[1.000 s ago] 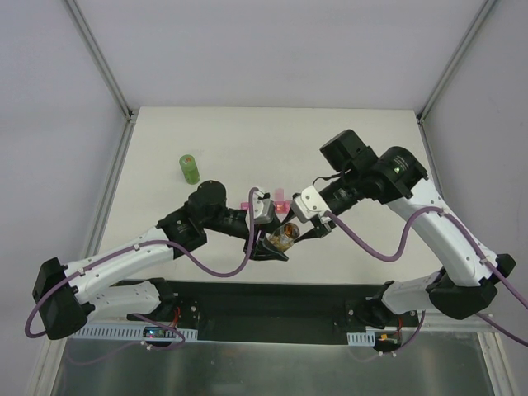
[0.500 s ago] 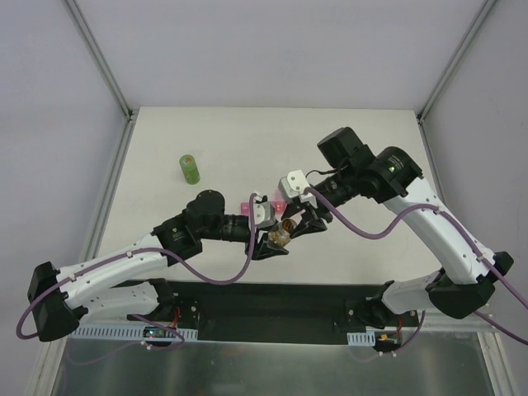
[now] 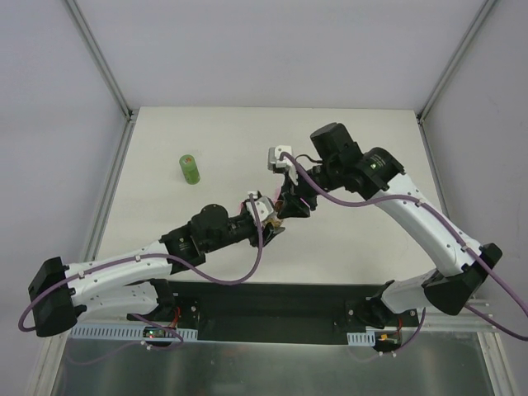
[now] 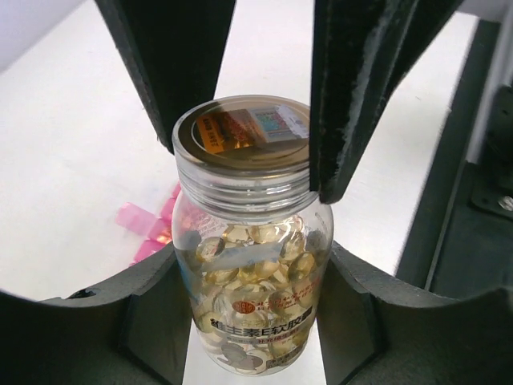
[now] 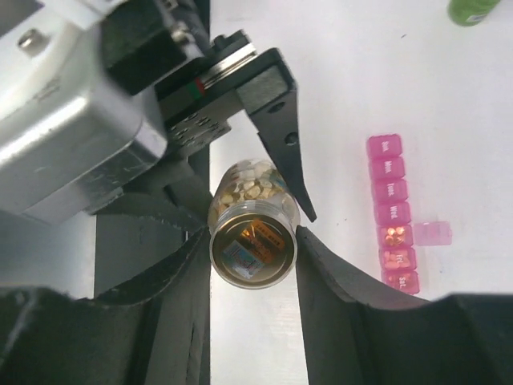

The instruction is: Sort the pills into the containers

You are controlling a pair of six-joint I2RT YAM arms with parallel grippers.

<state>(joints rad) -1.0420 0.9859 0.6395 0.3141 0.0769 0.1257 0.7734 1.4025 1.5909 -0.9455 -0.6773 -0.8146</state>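
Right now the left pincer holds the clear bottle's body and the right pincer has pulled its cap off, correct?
No. The cap is still on the clear bottle, the right pincer gripping it, as the left wrist view shows. The left pincer does hold the body.

Left wrist view: the pink plastic compartment strip (image 4: 136, 218) is mostly hidden behind the small clear pill bottle (image 4: 252, 265). Right wrist view chops the green cylindrical bottle (image 5: 471, 8) at the top edge.

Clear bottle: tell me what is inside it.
Yellow-brown pills show heaped through the bottle wall. Its label low down and the cap on top cover the rest, so no count is possible.
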